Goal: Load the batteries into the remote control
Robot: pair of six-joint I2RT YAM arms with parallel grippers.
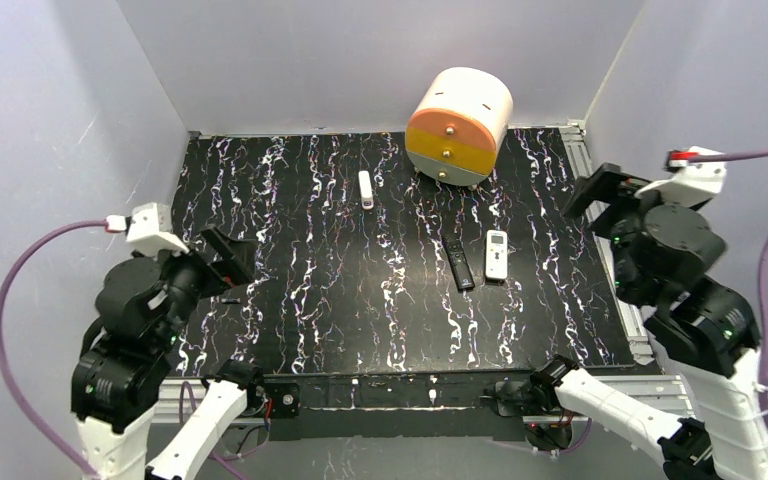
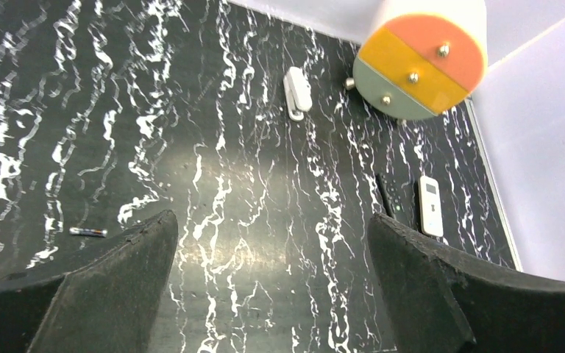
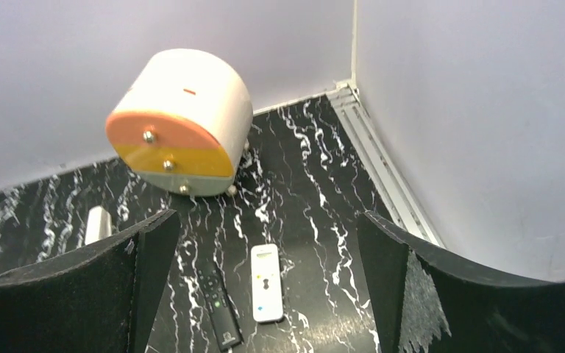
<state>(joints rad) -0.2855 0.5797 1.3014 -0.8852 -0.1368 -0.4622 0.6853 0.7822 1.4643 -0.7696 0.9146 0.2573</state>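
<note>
The remote control (image 1: pixel 497 254) lies face up on the black marbled table, right of centre; it also shows in the left wrist view (image 2: pixel 430 206) and the right wrist view (image 3: pixel 266 283). A battery (image 2: pixel 88 232), a tiny thin cylinder, lies on the table just left of my left gripper's left finger. My left gripper (image 2: pixel 272 224) stands open above bare table at the left side (image 1: pixel 225 258). My right gripper (image 3: pixel 268 220) is open and raised at the right edge (image 1: pixel 600 200), with the remote control in view between its fingers far below. Neither gripper holds anything.
A slim black remote (image 1: pixel 458 264) lies right beside the white one on its left. A narrow white stick (image 1: pixel 366 189) lies further back. A round drum (image 1: pixel 458 125) with orange, yellow and grey drawer fronts sits at the back. Walls enclose the table; a metal rail (image 3: pixel 382 165) runs along the right edge.
</note>
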